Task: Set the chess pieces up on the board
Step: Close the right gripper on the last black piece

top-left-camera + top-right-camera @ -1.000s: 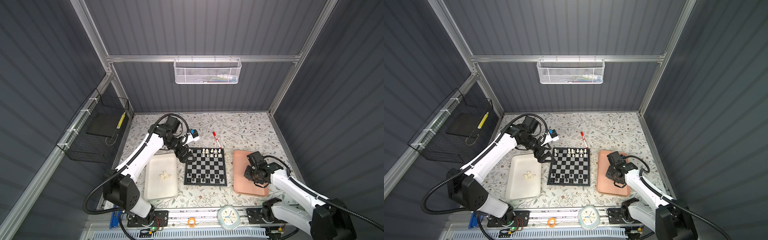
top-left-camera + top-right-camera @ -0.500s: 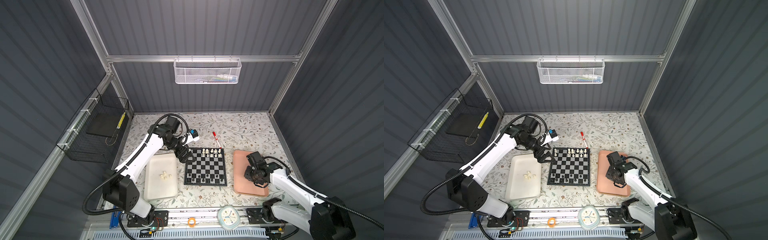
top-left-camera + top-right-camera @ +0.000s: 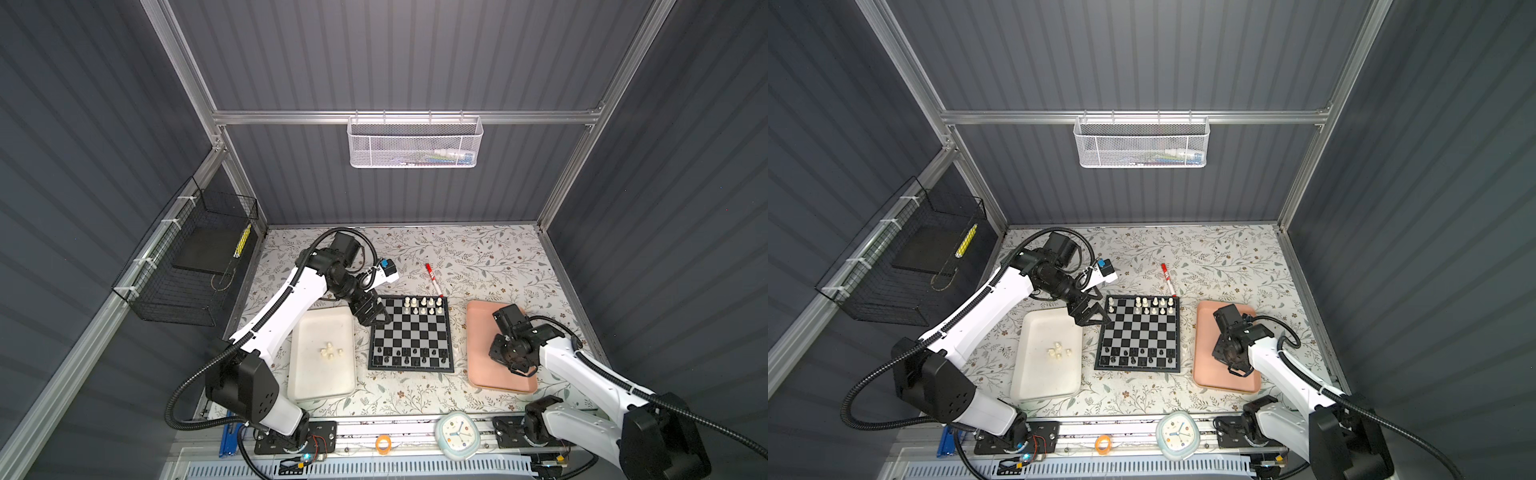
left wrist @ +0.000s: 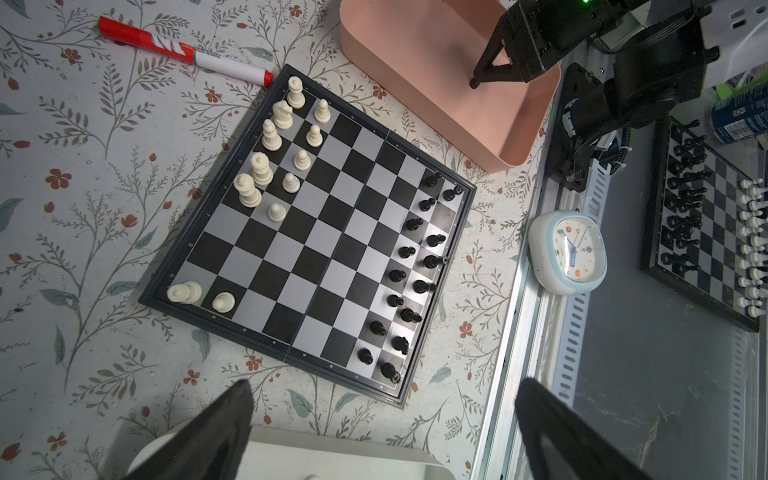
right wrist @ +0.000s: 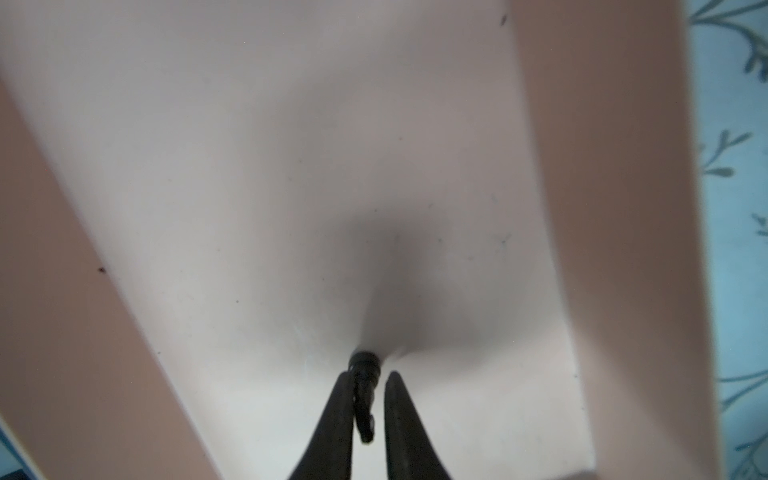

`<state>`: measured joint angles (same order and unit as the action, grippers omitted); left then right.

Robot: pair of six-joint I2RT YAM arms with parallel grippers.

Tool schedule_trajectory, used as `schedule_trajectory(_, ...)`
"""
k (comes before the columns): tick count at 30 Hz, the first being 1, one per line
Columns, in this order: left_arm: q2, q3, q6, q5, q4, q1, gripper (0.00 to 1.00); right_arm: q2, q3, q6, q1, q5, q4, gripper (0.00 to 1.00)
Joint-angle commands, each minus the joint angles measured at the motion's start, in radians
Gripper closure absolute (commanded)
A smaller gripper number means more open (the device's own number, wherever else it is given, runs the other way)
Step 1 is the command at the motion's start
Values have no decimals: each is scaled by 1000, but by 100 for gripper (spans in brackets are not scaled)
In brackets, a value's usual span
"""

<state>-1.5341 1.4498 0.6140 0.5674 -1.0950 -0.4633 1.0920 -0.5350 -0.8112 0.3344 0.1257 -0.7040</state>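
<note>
Well, the board [image 3: 409, 332] is sitting flat in the middle of the table [image 3: 478, 257], between the white tray [image 3: 322, 378] and the pink tray [image 3: 482, 374]. It is showing black and silver-grey squares with a thin dark rim.

Twelve white pieces [image 4: 261, 168] are standing on its far side in two rows. Six are taller ones at the back and six are small round-topped ones in front. One of each is standing alone at the far left corner. Fifteen black pieces [image 4: 406, 251] are standing along the near side, eight small ones in front and seven behind, leaving one back square bare. Four loose white pieces [image 3: 330, 351] are lying in a little bunch on the white tray.

The left gripper [image 3: 374, 316] is hanging over the far left corner of the board with its jaws spread wide and nothing between them. The right gripper [image 5: 369, 374] is reaching down into the pink tray. Its jaws are standing close together around one black piece [image 5: 362, 399]. One finger is touching it, and a thin light gap is showing by the other, so I cannot tell if it is pinched tight.

One red pen [image 3: 432, 276] is lying just behind the board, and one clock [image 3: 457, 434] is sitting at the front edge
</note>
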Motion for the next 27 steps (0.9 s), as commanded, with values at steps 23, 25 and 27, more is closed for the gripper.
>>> schedule_trajectory(23,26,-22,7,-10,1,-4,1,-16,-34,-19,13,14,-78,83)
schedule_trajectory(25,27,-23,7,-11,1,-4,1,-18,-37,-18,15,15,-81,83)
schedule_trajectory(27,27,-23,7,-11,1,-5,1,-21,-36,-19,16,17,-84,84)
